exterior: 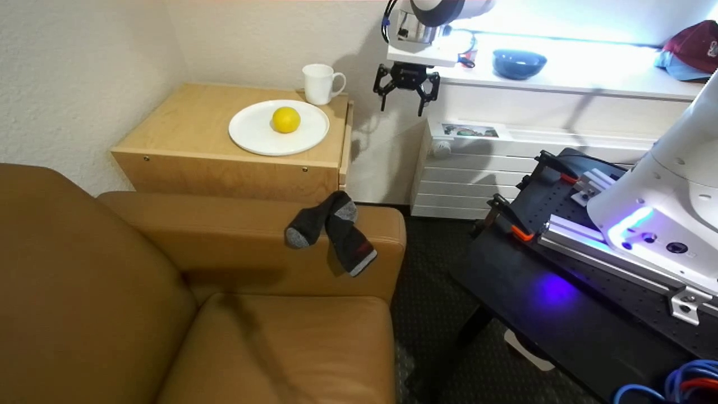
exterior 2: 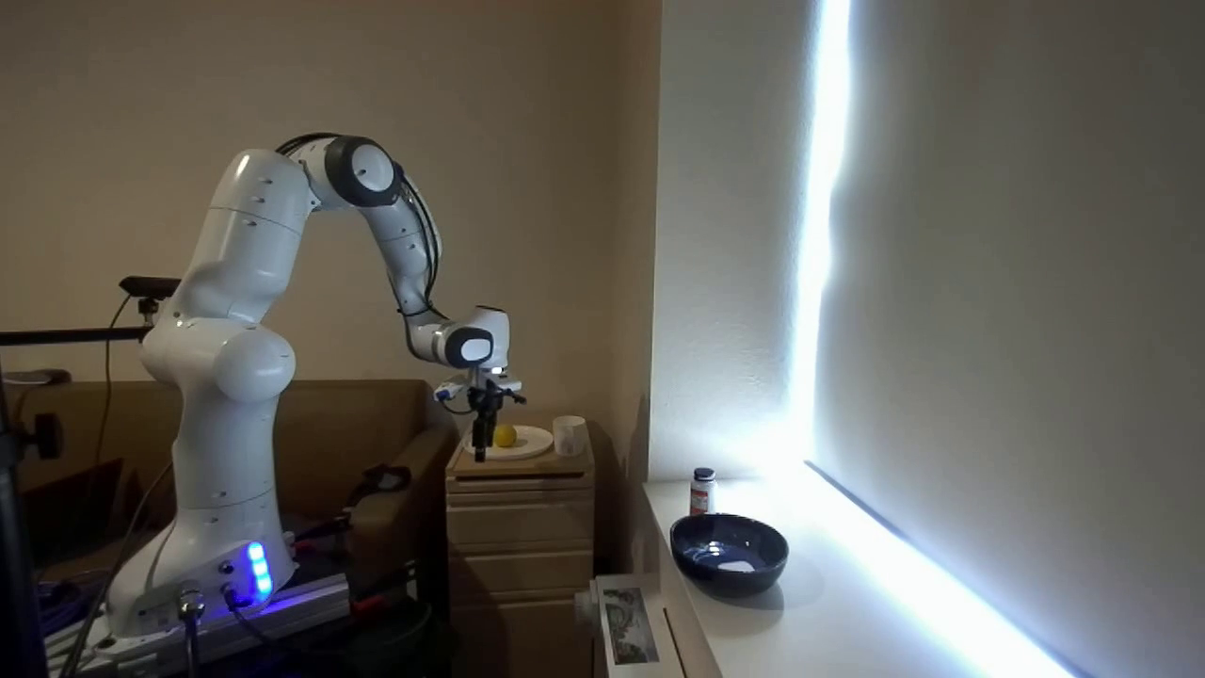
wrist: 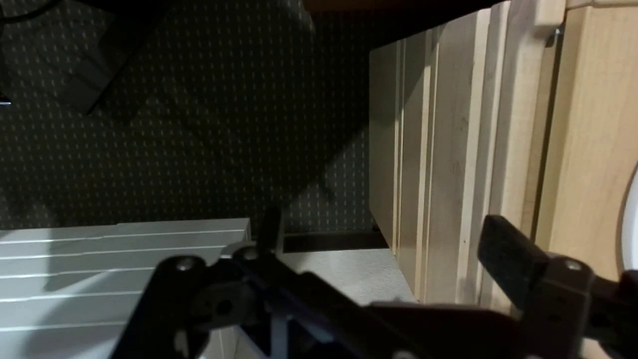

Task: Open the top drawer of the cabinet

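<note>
My gripper [exterior: 401, 111] hangs empty, jaws spread | top drawer [wrist: 516, 124]: just under the cabinet [exterior: 174, 126] top | rigid wood, should glide lightly; I'd hook its upper edge from the gap behind

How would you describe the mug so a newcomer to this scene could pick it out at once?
In an exterior view, start from the brown sofa; just beyond its armrest stands the light-wood cabinet. On its top, beside the white plate bearing a round yellow object, stands the mug. White too, it is set apart by its upright shape and looped handle.
</note>
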`<state>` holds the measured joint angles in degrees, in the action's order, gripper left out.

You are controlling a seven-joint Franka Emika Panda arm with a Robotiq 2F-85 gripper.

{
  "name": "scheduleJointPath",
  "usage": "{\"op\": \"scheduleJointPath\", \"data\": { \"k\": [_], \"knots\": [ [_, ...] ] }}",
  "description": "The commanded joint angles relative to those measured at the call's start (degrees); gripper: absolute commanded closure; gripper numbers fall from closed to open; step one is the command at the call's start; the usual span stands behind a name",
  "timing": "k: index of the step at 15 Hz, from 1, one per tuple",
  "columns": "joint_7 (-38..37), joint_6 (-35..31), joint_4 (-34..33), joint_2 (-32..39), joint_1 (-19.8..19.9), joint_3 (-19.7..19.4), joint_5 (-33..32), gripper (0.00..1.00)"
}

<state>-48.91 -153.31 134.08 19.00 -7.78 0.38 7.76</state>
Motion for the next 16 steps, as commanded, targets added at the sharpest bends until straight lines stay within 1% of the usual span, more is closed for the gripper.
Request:
{"op": "scheduleJointPath", "data": {
  "k": [1,4,5,7,9,10,11,15,16],
  "knots": [
    [-4.0,-3.6,-3.0,5.2,-3.1,-2.7,-3.4,0.0],
    [-10.2,-9.2,-6.3,10.6,-6.5,-5.1,-4.1,0.0],
    [-13.4,-10.5,-7.8,12.7,-8.9,-7.2,-4.8,0.0],
    [-15.5,-10.4,-11.6,16.4,-10.4,-8.3,-3.8,0.0],
    [-16.8,-7.8,-16.1,19.8,-10.7,-8.4,-2.9,0.0],
    [-15.2,-9.5,-11.4,16.3,-10.2,-7.6,-3.1,0.0],
    [-15.4,-9.5,-12.7,17.5,-10.4,-7.7,-3.0,0.0],
    [-15.4,-9.5,-12.6,17.4,-10.4,-7.7,-3.1,0.0],
    [-14.1,-11.1,-11.9,17.3,-9.9,-7.0,-3.2,0.0]
  ]
}}
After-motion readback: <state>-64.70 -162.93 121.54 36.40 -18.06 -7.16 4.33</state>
